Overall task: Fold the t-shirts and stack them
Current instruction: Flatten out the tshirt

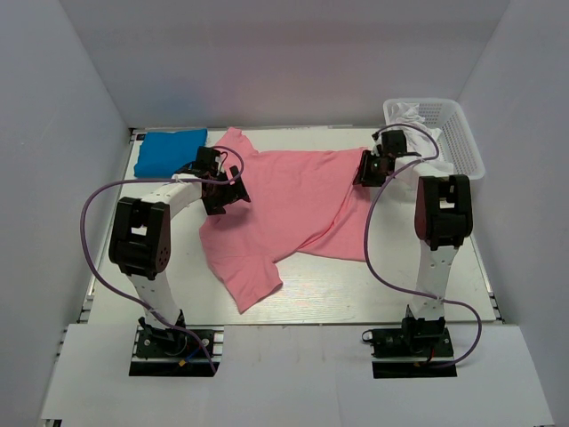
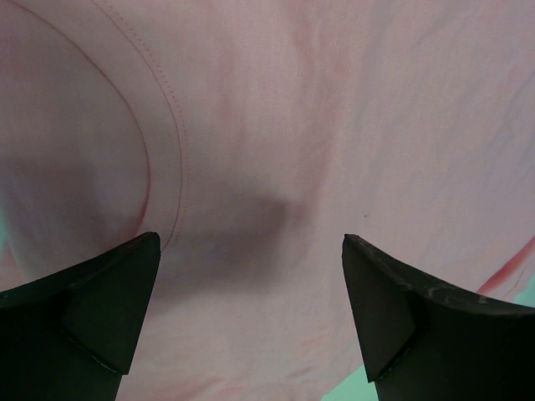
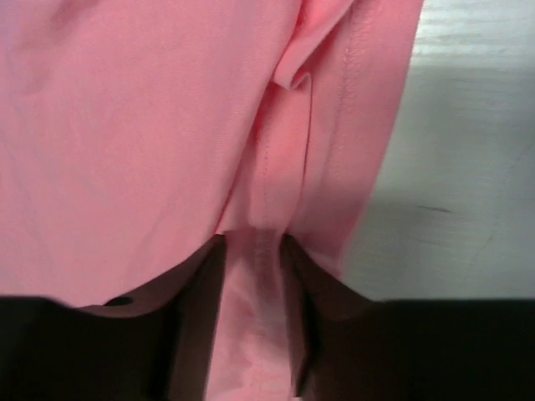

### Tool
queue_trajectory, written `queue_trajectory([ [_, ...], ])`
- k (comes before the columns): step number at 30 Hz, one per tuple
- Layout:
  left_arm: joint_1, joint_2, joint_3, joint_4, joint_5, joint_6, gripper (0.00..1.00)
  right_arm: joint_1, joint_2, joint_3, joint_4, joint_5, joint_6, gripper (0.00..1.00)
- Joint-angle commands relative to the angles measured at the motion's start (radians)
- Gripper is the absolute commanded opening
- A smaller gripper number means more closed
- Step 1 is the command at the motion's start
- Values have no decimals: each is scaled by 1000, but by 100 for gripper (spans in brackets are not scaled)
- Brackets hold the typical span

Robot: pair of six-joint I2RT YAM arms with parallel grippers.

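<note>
Now R hand [image 3: 253,280] closes on pink t-shirt [image 1: 293,197] hem, L hand [image 2: 251,259] wide open.

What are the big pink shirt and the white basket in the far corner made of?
Salmon-pink t-shirt: soft matte knit cloth, likely cotton; it creases and shows stitched seams. White lattice basket: seemingly rigid moulded plastic, judging by its even grid walls.

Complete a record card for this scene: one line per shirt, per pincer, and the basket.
pink shirt: spread out, rumpled, centre of scene
blue shirt: folded, far left corner
basket: white, far right corner
left pincer: open, over pink shirt by the neckline
right pincer: closing on a fold at pink shirt's edge
</note>
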Motion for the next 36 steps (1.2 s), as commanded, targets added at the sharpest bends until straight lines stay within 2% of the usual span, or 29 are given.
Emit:
queue_trajectory([
  [1, -4, -3, 32, -11, -10, -1, 100, 3, 11, -15, 15, -68, -4, 36],
  [2, -4, -3, 32, -11, -10, -10, 100, 0, 0, -13, 15, -79, -4, 30],
  [5, -4, -3, 32, -11, -10, -10, 100, -2, -5, -10, 21, -86, -1, 22],
  [7, -4, -3, 32, -11, -10, -10, 100, 0, -3, -12, 23, -86, 6, 5],
  [8, -4, -3, 32, -11, -10, -10, 100, 0, -2, -7, 21, -83, 3, 0],
  [13, -4, -3, 32, -11, -19, -10, 100, -2, -3, 8, -29, -21, 26, 0],
  [21, 5, 6, 13, -11, -47, -10, 100, -28, -55, 2, -104, 208, 68, 0],
  [36, 14, 53, 13, -20, -81, -40, 100, -74, -117, 31, -219, 236, -21, 0],
])
